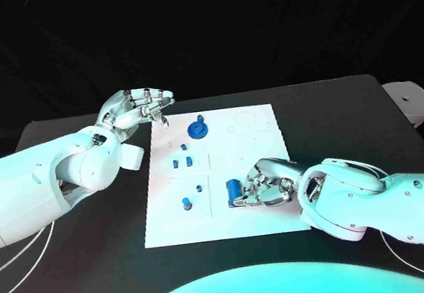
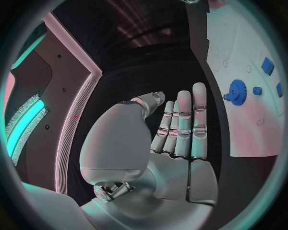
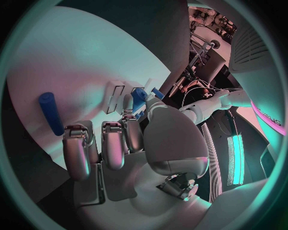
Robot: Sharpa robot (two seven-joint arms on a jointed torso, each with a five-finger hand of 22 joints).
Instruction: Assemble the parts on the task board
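A black table is seen beneath both hands, and a white rounded object is noted at its far corner, well beyond the right hand, its identity undetermined.

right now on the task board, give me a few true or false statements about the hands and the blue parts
1. The left hand hovers off the task board's far left corner, holding nothing. True.
2. The blue gear lies on the black table. False: it sits on the task board.
3. The right hand is raised above the board's far end. False: it is low over the near right part, fingers at a blue cylinder.
4. Small blue pieces lie left of the right hand. True.
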